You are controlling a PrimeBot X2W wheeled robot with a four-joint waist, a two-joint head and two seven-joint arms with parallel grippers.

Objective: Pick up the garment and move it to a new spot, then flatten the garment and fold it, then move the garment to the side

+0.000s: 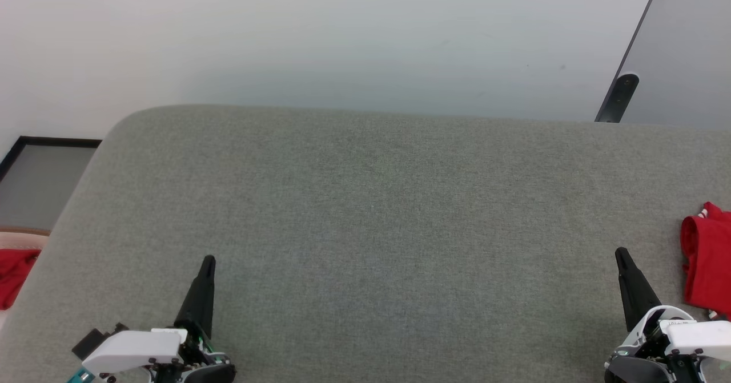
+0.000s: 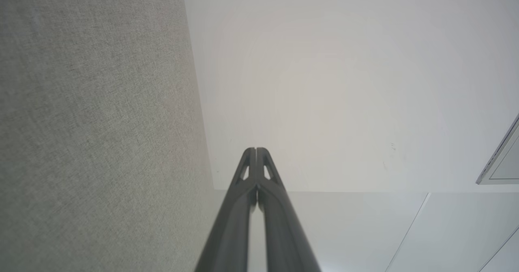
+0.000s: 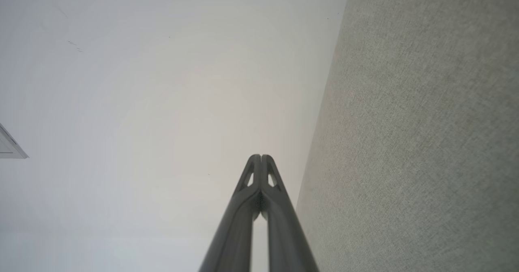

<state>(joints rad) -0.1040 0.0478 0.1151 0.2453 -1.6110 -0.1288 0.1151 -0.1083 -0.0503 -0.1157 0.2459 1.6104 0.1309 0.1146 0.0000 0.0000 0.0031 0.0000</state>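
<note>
The left hand [image 1: 209,261] at 8 o'clock and the right hand [image 1: 621,253] at 4 o'clock were pinched together, empty, over the grey bench [image 1: 377,200], the garment [image 1: 708,263] folded at 3 o'clock.

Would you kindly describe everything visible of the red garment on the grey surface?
The garment is soft-looking red cloth with small white bits at its top and bottom edges. It lies folded on the grey surface, at its right side, partly cut off by the head view's edge. The shut right gripper stands apart from it, to its left.
</note>
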